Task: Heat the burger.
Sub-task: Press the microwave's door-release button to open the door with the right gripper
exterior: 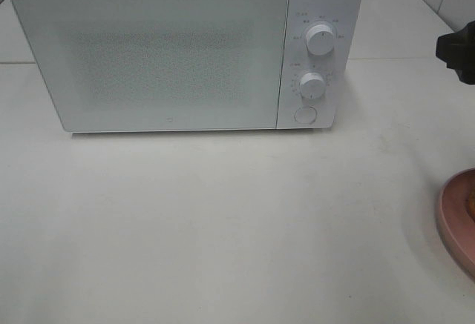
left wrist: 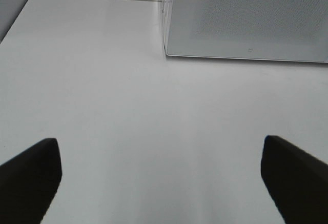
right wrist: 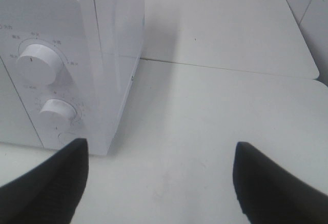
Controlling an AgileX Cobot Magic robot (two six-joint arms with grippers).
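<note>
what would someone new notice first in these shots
A big white microwave, door shut, fills the back of the table, with two knobs on its right-hand panel. A pink plate peeks in at the right edge of the high view, mostly cut off. The left hand and right hand are open and empty.

The left gripper (left wrist: 160,147) has two matte black fingers (left wrist: 31,180), each one a thick wedge with a blunt, slanted tip. The fingers (right wrist: 46,188) of the right gripper (right wrist: 160,147) are also black, with a smooth, matte surface. In the high view the right arm (exterior: 456,46) shows only a black, lumpy part.
</note>
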